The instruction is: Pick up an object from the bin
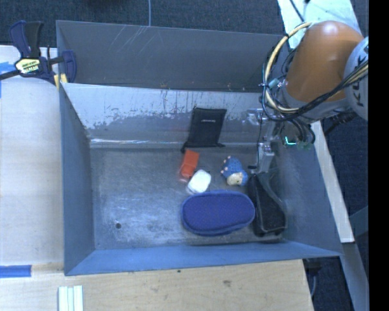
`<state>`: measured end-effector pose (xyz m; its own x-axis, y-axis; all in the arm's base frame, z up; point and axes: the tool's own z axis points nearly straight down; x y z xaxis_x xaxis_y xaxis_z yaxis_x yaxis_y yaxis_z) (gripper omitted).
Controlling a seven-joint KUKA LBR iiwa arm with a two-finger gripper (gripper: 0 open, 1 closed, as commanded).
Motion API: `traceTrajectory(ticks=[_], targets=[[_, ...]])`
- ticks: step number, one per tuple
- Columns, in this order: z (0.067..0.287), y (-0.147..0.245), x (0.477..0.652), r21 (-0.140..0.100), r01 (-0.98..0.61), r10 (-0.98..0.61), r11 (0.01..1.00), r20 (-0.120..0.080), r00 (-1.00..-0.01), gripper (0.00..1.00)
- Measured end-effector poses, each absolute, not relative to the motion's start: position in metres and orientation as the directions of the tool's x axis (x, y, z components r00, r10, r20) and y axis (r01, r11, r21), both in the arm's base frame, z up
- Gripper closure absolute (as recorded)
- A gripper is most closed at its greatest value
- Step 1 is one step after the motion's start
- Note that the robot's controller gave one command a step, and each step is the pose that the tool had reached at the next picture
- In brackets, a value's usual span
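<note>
Black pouch (pixel 267 207) just beside the gripper (pixel 266 159) (its opening I cannot tell) looks soft, light; probably best pinched across its narrow end

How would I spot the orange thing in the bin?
Find the big blue oval pouch by the bin's front wall. Behind its left end lies a white lump, and behind that the orange block. Nothing else there is orange and boxy.

Dark carpet (pixel 201 2) is showing along the top, a thin pale cable (pixel 148 5) trailing across it; bright light is falling on a white sheet (pixel 311 11) at upper right.
</note>
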<state>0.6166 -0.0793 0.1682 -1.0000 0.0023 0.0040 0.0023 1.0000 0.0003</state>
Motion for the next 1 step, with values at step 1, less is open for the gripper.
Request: traceTrajectory(ticks=[1], targets=[[0.0665, -0.0921, 0.5868, 0.006, 0.012, 0.012, 1.000, 0.003, -1.000, 0.00]])
